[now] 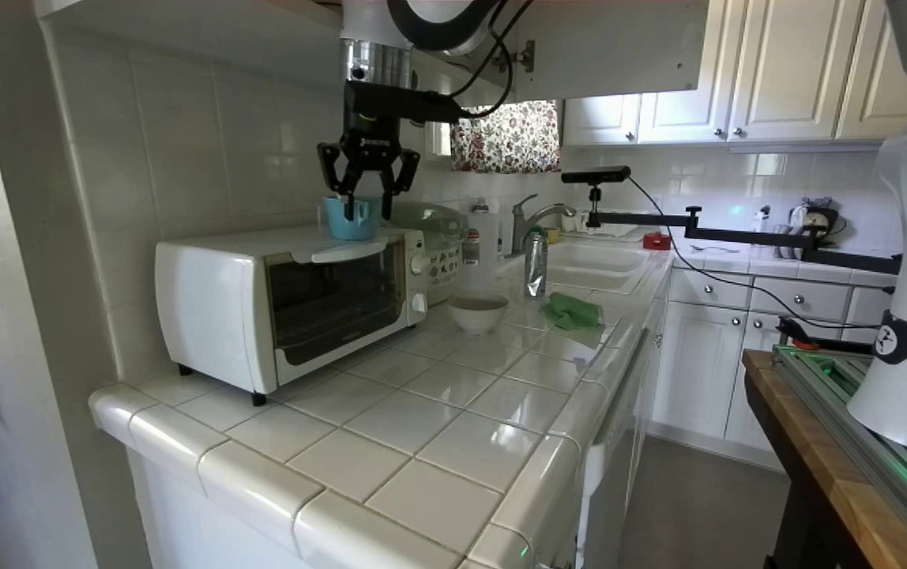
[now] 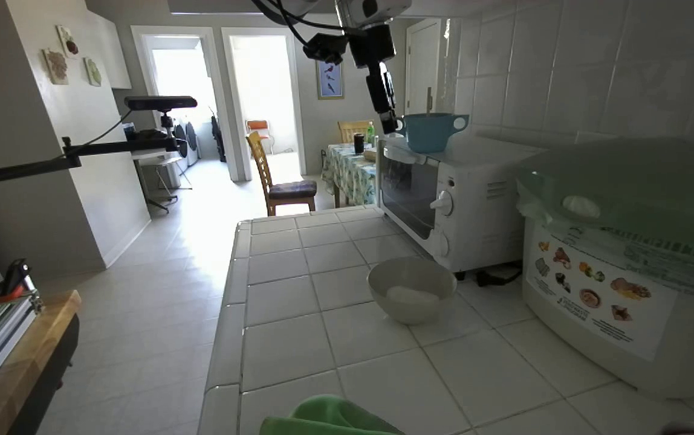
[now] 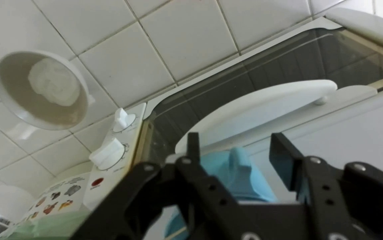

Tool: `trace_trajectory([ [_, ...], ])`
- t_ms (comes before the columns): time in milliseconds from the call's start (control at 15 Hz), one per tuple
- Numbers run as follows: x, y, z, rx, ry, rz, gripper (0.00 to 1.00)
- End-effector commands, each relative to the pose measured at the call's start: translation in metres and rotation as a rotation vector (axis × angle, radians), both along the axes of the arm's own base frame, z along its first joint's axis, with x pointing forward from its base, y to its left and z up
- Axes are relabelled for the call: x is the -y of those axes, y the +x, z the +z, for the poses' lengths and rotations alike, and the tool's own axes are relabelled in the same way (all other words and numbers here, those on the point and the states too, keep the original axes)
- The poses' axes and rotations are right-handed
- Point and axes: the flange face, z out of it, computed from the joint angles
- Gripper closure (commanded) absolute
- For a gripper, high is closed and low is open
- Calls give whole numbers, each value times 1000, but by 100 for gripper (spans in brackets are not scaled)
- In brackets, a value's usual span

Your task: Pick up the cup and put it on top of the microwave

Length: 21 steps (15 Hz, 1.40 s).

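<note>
cup (image 2: 428, 134) is sitting on the microwave (image 2: 474, 211) near the front, gripper (image 1: 368, 210) is hanging with fingers (image 3: 283, 163) apart either side of the cup's handle (image 3: 240, 166), so I'm guessing it's release time and I'd be easing straight up slowly without snagging it

In an exterior view the cup (image 1: 357, 227) sits on the toaster oven (image 1: 295, 308) — a bowl (image 1: 479, 316) right of it, a lidded tub (image 1: 444, 269) behind, the sink (image 1: 588, 273) farther back.
</note>
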Motion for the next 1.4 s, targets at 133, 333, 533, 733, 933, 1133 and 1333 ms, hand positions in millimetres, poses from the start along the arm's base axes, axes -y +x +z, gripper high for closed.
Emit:
trace_trajectory([
  [133, -2, 3, 6, -21, 13, -22, 0],
  [333, -11, -7, 16, -30, 13, -20, 0],
  [533, -21, -17, 30, -43, 16, -27, 0],
  [733, -30, -29, 41, -89, 22, -19, 0],
  [933, -38, -49, 57, -156, 39, 24, 0],
  [1133, -45, -63, 68, -211, 64, 43, 0],
  [1333, -46, -78, 77, -250, 97, 94, 0],
])
